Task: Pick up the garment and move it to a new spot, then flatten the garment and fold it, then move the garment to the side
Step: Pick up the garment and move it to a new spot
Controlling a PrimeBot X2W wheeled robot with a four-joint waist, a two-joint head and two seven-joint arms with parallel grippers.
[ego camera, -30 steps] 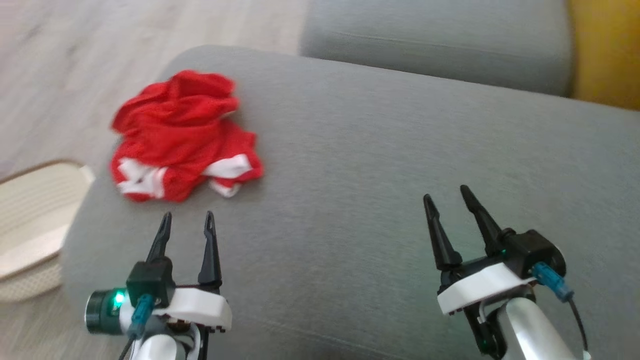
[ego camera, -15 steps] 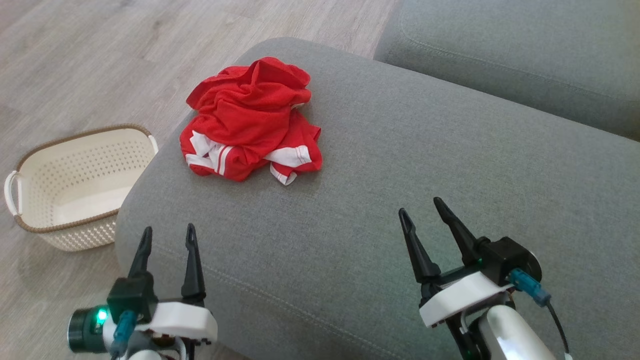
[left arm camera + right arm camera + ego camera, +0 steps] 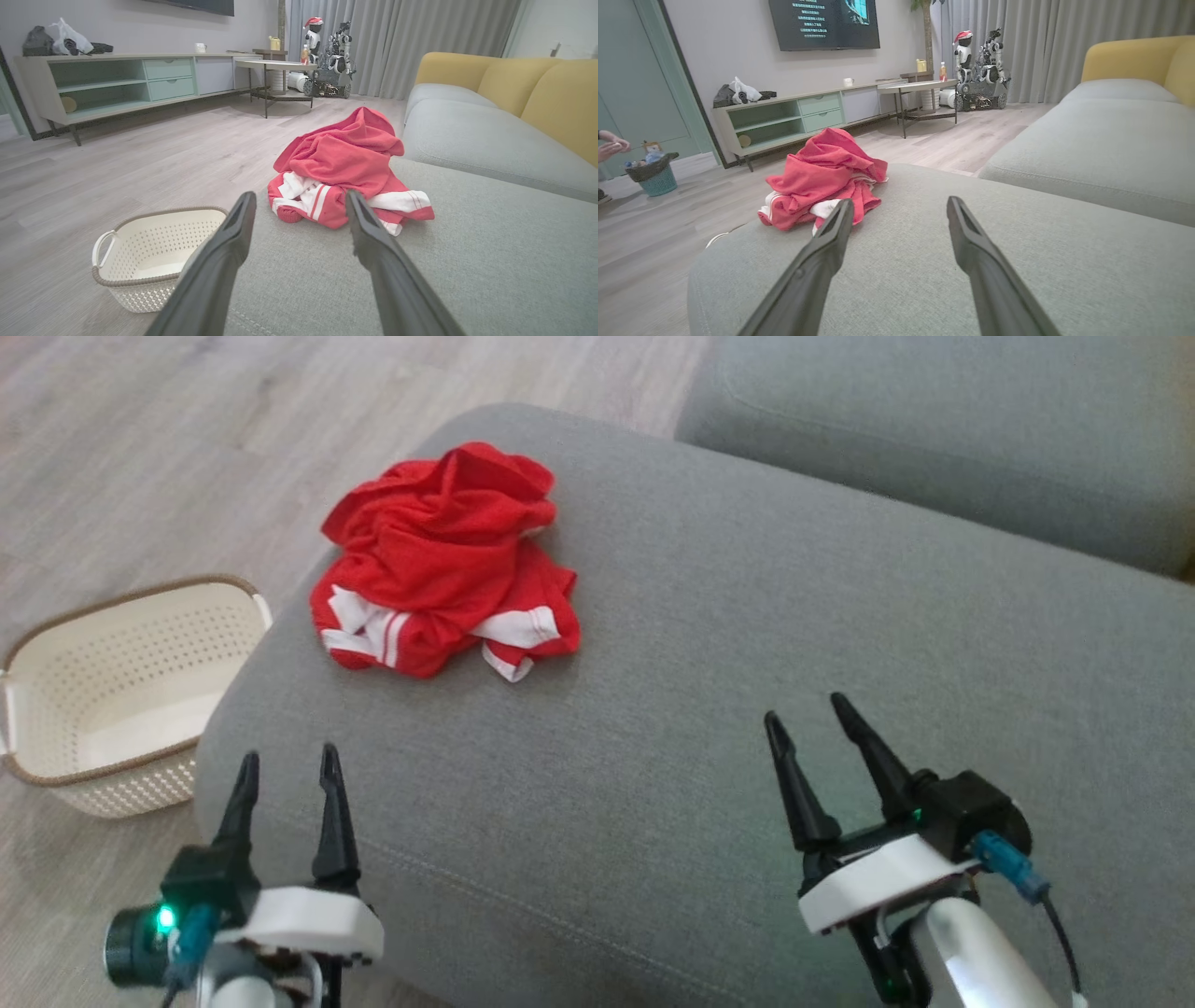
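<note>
The left gripper (image 3: 288, 756) hovers over the near left edge of the grey sofa seat (image 3: 747, 616), its two dark fingers spread apart and empty, touching nothing. In the left wrist view the same gripper (image 3: 300, 195) shows a clear gap between the fingers. The right gripper (image 3: 806, 709) is likewise parted and holds nothing, poised above the seat's near middle; the right wrist view of this gripper (image 3: 900, 201) shows bare cushion between the fingers. The red garment with white stripes (image 3: 439, 560) lies crumpled in a heap near the seat's far left corner, at about 1 o'clock from the left gripper and 10 o'clock from the right, well apart from both. A cream perforated basket (image 3: 112, 653) stands on the wood floor at 9 o'clock of the left gripper.
</note>
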